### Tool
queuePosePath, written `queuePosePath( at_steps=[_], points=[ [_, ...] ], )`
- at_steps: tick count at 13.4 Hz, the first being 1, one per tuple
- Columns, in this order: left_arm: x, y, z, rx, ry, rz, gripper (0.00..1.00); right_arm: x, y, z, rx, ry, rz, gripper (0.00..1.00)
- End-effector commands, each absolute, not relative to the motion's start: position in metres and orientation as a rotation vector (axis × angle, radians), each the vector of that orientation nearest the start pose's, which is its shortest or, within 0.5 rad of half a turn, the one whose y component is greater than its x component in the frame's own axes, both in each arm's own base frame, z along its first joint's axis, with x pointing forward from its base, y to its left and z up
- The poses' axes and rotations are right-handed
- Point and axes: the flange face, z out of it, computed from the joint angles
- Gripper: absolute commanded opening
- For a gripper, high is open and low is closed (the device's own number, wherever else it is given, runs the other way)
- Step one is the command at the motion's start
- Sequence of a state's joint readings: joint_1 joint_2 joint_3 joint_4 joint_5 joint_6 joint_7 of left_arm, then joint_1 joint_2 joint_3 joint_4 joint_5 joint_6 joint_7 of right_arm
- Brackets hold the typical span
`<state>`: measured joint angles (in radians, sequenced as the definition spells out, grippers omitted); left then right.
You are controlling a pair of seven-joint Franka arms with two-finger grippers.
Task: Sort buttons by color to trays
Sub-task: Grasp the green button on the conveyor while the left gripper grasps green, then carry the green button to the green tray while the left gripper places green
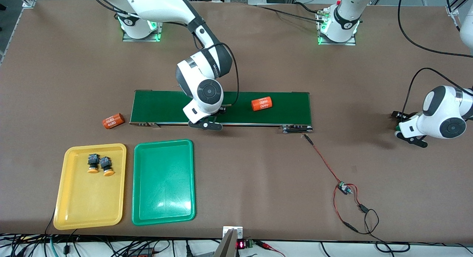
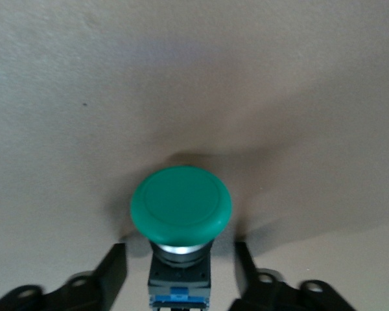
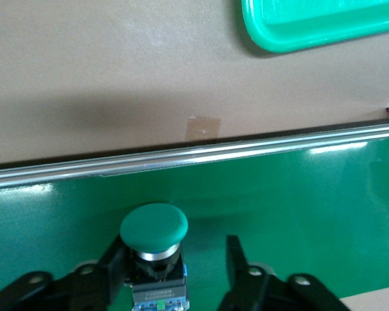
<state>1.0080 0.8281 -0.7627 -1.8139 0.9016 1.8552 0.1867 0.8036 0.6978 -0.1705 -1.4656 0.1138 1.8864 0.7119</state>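
Two orange-yellow buttons [image 1: 93, 163] [image 1: 106, 165] lie in the yellow tray [image 1: 88, 209]. The green tray [image 1: 164, 198] beside it holds nothing; its corner shows in the right wrist view [image 3: 311, 26]. My right gripper [image 1: 207, 121] [image 3: 175, 246] is open, low over the conveyor belt, around a green button [image 3: 153, 225]; one finger touches the button and the other stands apart. My left gripper [image 1: 401, 127] [image 2: 179, 249] is open, low over the brown table at the left arm's end, around another green button [image 2: 181, 204], with a gap on each side. The green button at my right gripper is hidden in the front view; the one at my left gripper shows a little.
The long dark green conveyor belt [image 1: 288, 105] [image 3: 298, 188] carries an orange cylinder [image 1: 261, 104]. A second orange cylinder [image 1: 113, 121] lies on the table off the belt's end, at the right arm's end. A small wired circuit board [image 1: 344, 188] lies nearer the front camera.
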Motion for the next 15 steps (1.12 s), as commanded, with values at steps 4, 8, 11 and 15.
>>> queuePosePath(
  at_steps=[4, 8, 11, 15],
  points=[
    [0.567, 0.184, 0.205, -2.841, 0.655, 0.72, 0.1, 0.529, 0.437, 0.261, -3.258, 0.233, 0.335, 0.07],
    [0.598, 0.14, 0.261, -2.828, 0.747, 0.627, 0.1, 0.536, 0.435, 0.296, -3.222, 0.298, 0.291, 0.0],
    [0.603, 0.06, 0.296, -2.779, 0.932, 0.634, 0.1, 0.55, 0.424, 0.33, -3.191, 0.345, 0.237, 0.0],
    [0.578, -0.11, 0.315, -2.672, 1.281, 0.746, 0.1, 0.614, 0.346, 0.356, -3.142, 0.539, 0.145, 0.0]
  ],
)
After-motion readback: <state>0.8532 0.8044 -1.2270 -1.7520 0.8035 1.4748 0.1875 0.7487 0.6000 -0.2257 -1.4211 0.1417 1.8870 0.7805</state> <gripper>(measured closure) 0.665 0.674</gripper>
